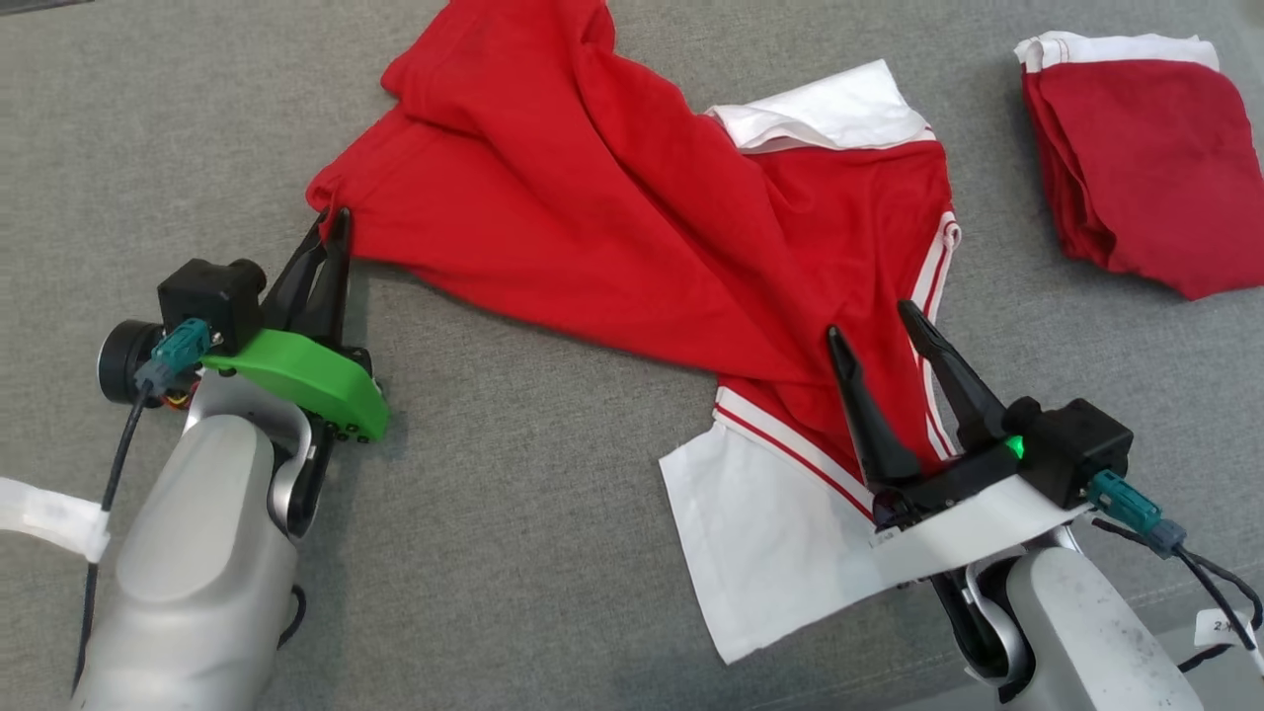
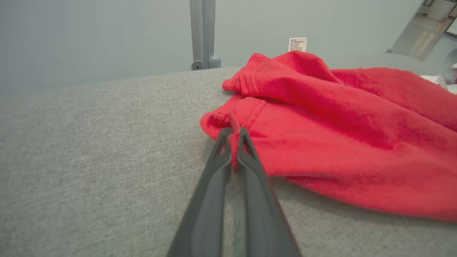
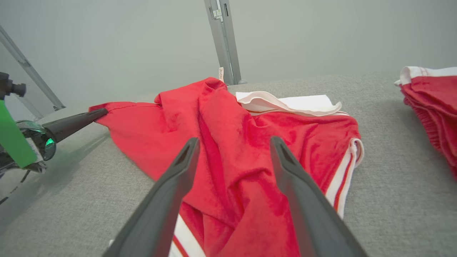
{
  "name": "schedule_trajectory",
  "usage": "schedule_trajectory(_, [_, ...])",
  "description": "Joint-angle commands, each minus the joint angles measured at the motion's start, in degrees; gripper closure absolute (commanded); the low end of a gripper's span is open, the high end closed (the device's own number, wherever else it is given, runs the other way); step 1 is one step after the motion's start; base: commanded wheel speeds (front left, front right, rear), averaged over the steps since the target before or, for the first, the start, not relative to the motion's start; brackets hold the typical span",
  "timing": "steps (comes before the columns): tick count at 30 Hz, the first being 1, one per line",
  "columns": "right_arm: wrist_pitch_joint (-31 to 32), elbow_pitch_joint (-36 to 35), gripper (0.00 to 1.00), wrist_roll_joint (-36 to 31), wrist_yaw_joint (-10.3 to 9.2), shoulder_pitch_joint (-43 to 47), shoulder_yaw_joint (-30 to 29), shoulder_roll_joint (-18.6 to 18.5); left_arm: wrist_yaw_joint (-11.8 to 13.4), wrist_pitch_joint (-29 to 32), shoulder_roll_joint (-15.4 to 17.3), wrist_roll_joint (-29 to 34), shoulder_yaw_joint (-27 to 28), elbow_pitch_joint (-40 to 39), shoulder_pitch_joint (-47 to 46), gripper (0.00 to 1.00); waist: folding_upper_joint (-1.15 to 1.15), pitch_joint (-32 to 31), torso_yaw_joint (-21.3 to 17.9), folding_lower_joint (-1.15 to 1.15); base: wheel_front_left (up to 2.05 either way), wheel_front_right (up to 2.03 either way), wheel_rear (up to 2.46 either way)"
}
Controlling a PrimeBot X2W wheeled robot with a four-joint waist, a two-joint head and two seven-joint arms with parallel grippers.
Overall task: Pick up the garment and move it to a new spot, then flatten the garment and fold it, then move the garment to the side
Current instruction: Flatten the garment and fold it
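A red garment point(image 1: 612, 207) with white sleeves and striped trim lies crumpled across the grey surface; it also shows as red cloth point(image 2: 339, 139) in the left wrist view and as the garment point(image 3: 242, 142) in the right wrist view. My left gripper point(image 1: 331, 219) is shut on the garment's left hem corner, with red cloth pinched between its fingertips point(image 2: 222, 135). My right gripper point(image 1: 874, 321) stands open above the garment's lower part near the striped sleeve, its fingers point(image 3: 285, 157) spread over red cloth. The left gripper point(image 3: 98, 113) also appears at the left of the right wrist view.
A second red and white garment point(image 1: 1136, 158), folded, lies at the far right, seen again as folded cloth point(image 3: 432, 103) in the right wrist view. A grey post point(image 2: 202, 32) rises behind the surface's far edge. Bare grey fabric surface point(image 1: 513, 513) stretches between my arms.
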Motion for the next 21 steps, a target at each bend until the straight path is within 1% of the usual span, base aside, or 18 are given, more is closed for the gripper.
schedule_trajectory(1, [-0.15,0.41,0.00,0.70,-0.05,1.20,-0.51,-0.25,-0.14,-0.03,-0.81,0.62,1.02,-1.48,2.24,1.00,0.52,-2.66,2.24,0.00,0.00,0.00,0.00])
schedule_trajectory(8, [-0.15,2.67,0.00,1.58,-0.05,4.17,-0.49,-0.70,-0.13,-0.03,-4.59,2.93,4.79,-8.49,12.29,1.00,0.52,-10.80,9.36,0.00,0.00,0.00,0.00])
schedule_trajectory(12, [-0.15,4.02,0.00,2.41,-0.05,6.02,-0.43,-0.57,-0.07,-0.03,-6.30,4.28,7.67,-12.07,18.37,1.00,0.52,-14.38,13.50,0.00,0.00,0.00,0.00])
schedule_trajectory(16, [-0.15,4.93,0.00,2.95,-0.05,7.74,-0.69,-0.26,-0.07,-0.03,-7.65,5.61,8.39,-14.26,23.87,1.00,0.52,-16.19,16.87,0.00,0.00,0.00,0.00])
schedule_trajectory(17, [-0.15,4.93,0.00,2.95,-0.05,7.74,-0.69,-0.26,-0.07,-0.03,-7.65,5.61,8.39,-14.26,23.87,1.00,0.52,-16.19,16.87,0.00,0.00,0.00,0.00])
schedule_trajectory(21, [-0.15,5.17,0.00,3.09,-0.05,8.23,-0.80,-0.16,-0.07,-0.02,-8.31,6.41,9.76,-16.53,28.82,1.00,0.52,-16.22,18.39,0.00,0.00,0.00,0.00])
